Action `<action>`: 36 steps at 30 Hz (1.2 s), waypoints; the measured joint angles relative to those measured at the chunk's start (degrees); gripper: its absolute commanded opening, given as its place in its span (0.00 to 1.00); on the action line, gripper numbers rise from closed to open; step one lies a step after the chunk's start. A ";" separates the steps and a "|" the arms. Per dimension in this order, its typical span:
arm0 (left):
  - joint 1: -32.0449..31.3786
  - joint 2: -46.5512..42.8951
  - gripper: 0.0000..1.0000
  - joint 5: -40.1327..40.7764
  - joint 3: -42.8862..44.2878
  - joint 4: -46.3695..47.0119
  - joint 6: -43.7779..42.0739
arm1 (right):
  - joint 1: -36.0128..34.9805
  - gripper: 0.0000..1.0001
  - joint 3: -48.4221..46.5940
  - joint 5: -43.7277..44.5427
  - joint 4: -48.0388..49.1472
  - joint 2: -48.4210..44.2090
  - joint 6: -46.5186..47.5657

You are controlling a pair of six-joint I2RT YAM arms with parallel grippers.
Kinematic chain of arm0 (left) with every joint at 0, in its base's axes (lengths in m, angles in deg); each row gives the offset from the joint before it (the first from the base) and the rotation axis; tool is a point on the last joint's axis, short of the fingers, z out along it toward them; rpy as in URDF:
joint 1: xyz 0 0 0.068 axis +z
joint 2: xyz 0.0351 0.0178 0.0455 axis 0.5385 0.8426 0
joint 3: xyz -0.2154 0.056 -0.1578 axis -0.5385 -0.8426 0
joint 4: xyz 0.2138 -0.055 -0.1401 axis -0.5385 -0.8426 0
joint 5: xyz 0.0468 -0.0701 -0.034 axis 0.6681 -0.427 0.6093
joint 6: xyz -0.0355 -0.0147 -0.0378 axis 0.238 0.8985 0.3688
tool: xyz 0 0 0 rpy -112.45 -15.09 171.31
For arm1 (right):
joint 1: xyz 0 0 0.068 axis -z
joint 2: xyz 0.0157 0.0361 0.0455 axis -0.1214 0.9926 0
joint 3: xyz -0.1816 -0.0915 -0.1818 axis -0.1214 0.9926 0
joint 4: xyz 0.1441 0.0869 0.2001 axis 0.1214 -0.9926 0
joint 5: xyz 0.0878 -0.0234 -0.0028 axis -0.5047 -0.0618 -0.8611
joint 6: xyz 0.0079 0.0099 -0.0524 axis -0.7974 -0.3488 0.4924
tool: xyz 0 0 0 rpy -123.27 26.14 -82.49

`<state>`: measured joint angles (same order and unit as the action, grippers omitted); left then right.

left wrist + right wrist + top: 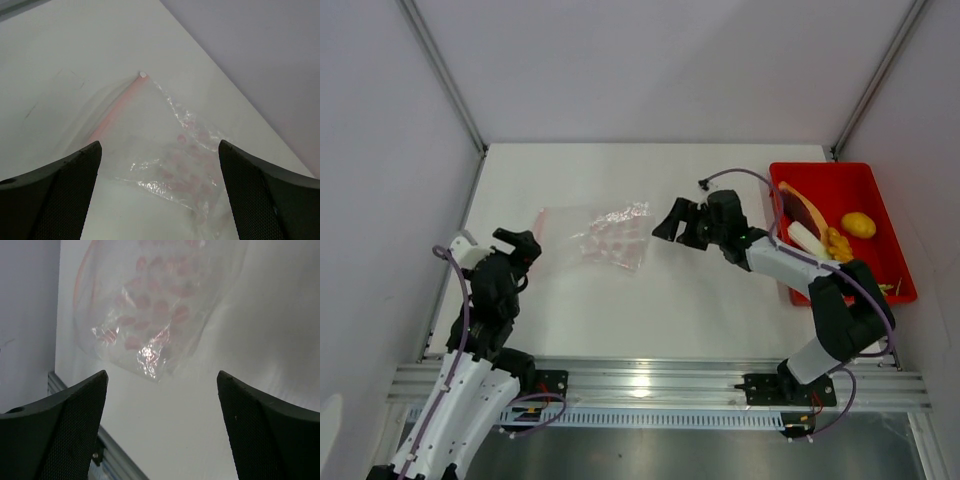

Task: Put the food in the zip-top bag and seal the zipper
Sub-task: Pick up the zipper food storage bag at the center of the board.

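Presently the left jaws and right jaws are hanging released and empty, flanking the zip-top bag (600,238) lying on the table (700,300), probably readying to open its zipper (117,107).

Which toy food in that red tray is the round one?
The lemon, smooth and yellow, alone toward the tray's right wall; its neighbours are a curved slice, a white stalk and a knobbly bunch.

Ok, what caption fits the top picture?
Open left claw and open right claw flank the clear bag; toy food sits in the red tray.
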<state>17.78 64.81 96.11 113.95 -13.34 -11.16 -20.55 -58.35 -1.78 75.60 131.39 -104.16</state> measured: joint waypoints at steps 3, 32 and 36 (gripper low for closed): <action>0.07 -2.10 0.99 -3.15 0.59 -2.58 -0.15 | -3.63 0.86 -0.02 -1.84 1.14 4.98 -4.94; 0.22 11.96 0.99 -9.55 10.47 -22.95 3.58 | -6.54 0.00 -4.11 -2.89 5.38 17.05 -11.02; 0.22 15.93 0.99 -9.20 10.67 -23.17 4.52 | -2.82 0.00 -0.85 -1.77 2.27 9.55 -7.52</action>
<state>17.99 80.75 86.91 124.61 -36.51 -6.63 -23.37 -59.20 -3.56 77.87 140.94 -111.68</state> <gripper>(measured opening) 0.994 0.003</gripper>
